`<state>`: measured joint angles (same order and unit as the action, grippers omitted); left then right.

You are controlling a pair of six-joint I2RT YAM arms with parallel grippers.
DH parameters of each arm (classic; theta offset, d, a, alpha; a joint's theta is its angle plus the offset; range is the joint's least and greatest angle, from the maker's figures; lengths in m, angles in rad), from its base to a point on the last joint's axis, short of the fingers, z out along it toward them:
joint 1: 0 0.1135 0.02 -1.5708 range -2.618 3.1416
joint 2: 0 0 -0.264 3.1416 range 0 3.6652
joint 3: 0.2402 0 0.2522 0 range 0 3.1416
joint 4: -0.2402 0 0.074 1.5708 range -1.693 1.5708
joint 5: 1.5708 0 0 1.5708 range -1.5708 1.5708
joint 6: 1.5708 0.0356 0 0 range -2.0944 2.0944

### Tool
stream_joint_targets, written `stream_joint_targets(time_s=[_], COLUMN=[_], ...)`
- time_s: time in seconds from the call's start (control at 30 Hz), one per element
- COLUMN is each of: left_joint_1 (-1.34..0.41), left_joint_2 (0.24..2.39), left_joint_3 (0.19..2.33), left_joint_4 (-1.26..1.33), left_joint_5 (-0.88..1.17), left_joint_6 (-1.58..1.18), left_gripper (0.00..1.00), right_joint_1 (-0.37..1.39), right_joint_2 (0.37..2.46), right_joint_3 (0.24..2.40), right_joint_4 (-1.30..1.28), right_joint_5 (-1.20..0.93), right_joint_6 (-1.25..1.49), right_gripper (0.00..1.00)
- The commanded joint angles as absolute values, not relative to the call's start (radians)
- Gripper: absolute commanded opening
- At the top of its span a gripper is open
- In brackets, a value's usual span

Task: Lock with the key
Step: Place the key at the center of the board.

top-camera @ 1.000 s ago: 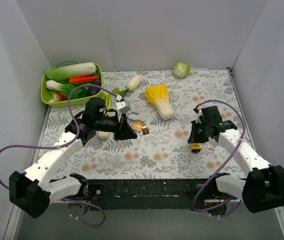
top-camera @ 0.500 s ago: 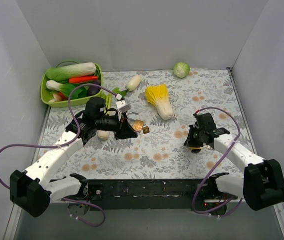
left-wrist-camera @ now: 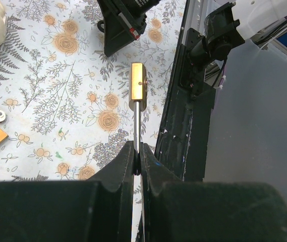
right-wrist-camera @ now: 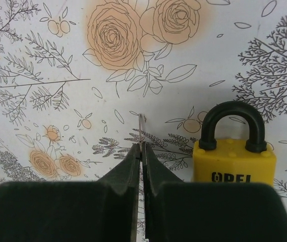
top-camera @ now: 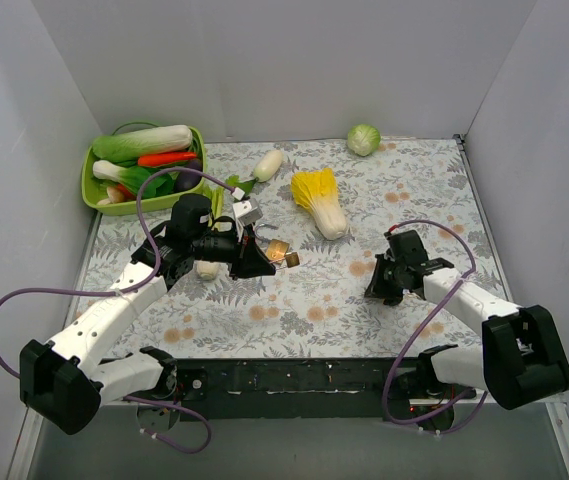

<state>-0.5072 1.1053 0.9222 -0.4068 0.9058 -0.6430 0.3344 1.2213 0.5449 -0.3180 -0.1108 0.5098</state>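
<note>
Item 1, left gripper [left-wrist-camera: 137, 151]: clenched on the thin shackle of the brass padlock [left-wrist-camera: 137, 80], body straight ahead of the fingertips, likely held steady to take the key; arm reaching forward, wrist level. Item 2, right gripper [right-wrist-camera: 141, 146]: pinched on a slim blade, apparently the key [right-wrist-camera: 141, 123], jutting ahead of the fingers, yellow padlock [right-wrist-camera: 234, 164] just right; arm low, angled inward.

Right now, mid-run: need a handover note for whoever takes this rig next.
Left gripper: jaws shut on the thin stem of a small brass block, likely a padlock held by its shackle.
Right gripper: jaws shut on a thin silver blade, likely the key, beside the yellow padlock with black shackle.
Done: both gripped.
Left: insert key, turn.
</note>
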Motion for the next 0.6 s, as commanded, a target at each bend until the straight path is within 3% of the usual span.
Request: stream_joint_targets(time_s=[0.0, 0.1, 0.13, 0.4, 0.57], left_joint_1=[-0.503, -0.503, -0.503, -0.503, -0.503], left_joint_2=[1.081, 1.078, 1.078, 1.081, 1.094], left_joint_3=[0.908, 0.910, 0.910, 0.928, 0.956], left_joint_4=[-0.393, -0.403, -0.405, -0.446, -0.508], left_joint_5=[0.919, 0.919, 0.919, 0.934, 0.971], left_joint_6=[-0.621, -0.612, -0.611, -0.598, -0.578], left_gripper=[0.00, 0.00, 0.00, 0.00, 0.00], right_joint_1=[0.337, 0.337, 0.337, 0.339, 0.359], right_joint_2=[1.249, 1.255, 1.253, 1.230, 1.175], right_joint_3=[0.531, 0.534, 0.537, 0.635, 0.748], right_joint_4=[-0.302, -0.317, -0.322, -0.400, -0.428], right_joint_5=[-0.104, -0.118, -0.121, -0.210, -0.320], right_joint_6=[0.523, 0.528, 0.531, 0.489, 0.373], right_gripper=[0.10, 0.17, 0.25, 0.46, 0.68])
